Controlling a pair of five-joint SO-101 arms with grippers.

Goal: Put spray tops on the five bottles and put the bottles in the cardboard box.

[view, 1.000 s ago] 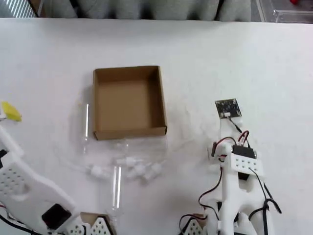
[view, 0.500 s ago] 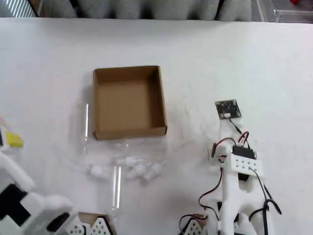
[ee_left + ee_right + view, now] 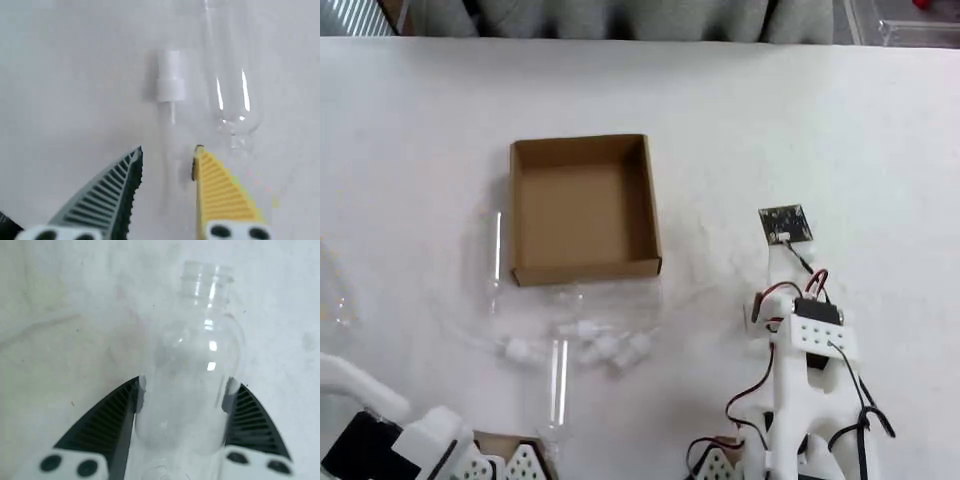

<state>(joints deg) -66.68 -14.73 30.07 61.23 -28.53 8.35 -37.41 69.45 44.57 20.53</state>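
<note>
L side: left gripper released, jaws apart. Spray top lies just ahead, its faint dip tube running toward the gap. Bottle ahead of the yellow jaw, far end cut off. Cardboard box mid-table; loose tops beside it hard to make out. Right gripper clenched on capless bottle, neck pointing away from the jaws, base cut off.

Right end effector fingers clamp clear uncapped bottle above white table.

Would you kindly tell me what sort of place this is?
Probably a robotics lab bench: a white table holds a robot arm with exposed wiring and a bare circuit board, plus a cardboard box beside clear bottles.
</note>
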